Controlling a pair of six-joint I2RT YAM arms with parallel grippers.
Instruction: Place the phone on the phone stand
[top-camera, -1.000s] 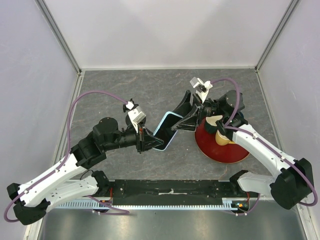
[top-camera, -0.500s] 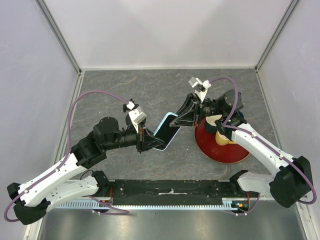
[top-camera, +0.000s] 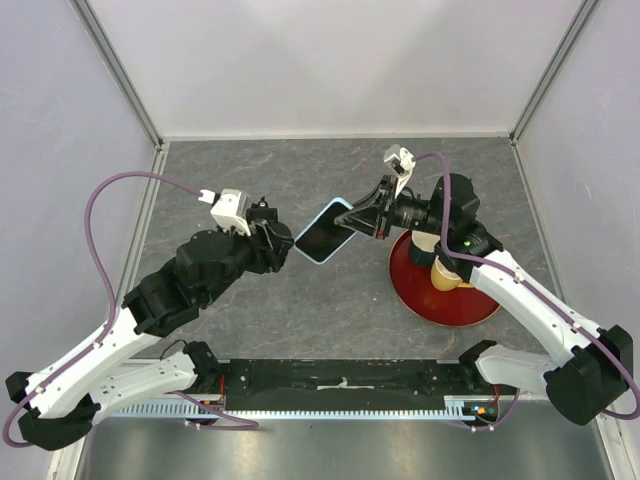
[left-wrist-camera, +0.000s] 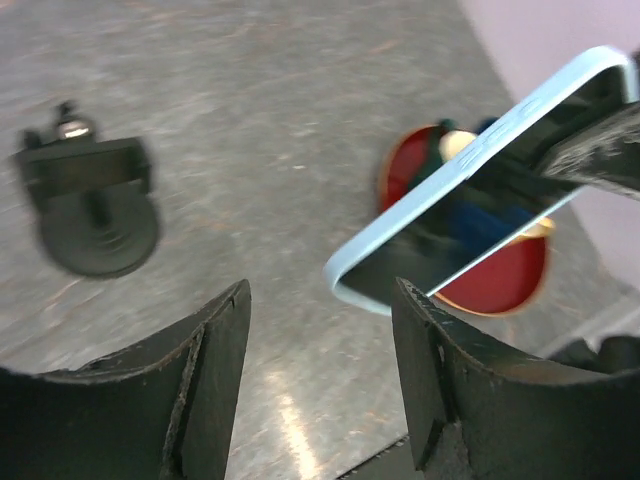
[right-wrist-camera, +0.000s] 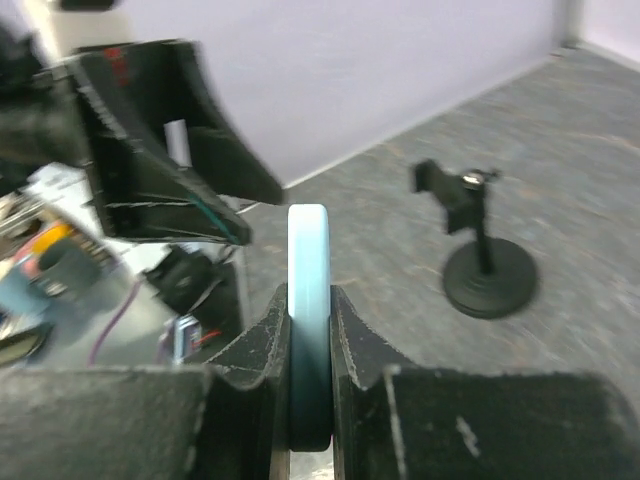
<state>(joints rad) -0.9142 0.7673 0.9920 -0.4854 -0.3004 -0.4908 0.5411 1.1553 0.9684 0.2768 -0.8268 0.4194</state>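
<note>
The phone, black glass with a pale blue rim, hangs tilted above the table near the middle. My right gripper is shut on its right end; in the right wrist view the pale blue edge sits pinched between both fingers. My left gripper is open just left of the phone, apart from it, with nothing between its fingers. The phone's lower corner floats ahead of them. The phone stand, black with a round base and a clamp, stands on the table, half hidden by my left wrist.
A red plate with a cream cup on it lies under my right arm. Pale walls close the grey table at left, back and right. A black rail runs along the near edge.
The right gripper shut on the phone's end. The left gripper opened, let the phone go and drew back left. The phone now hangs a little farther back.
</note>
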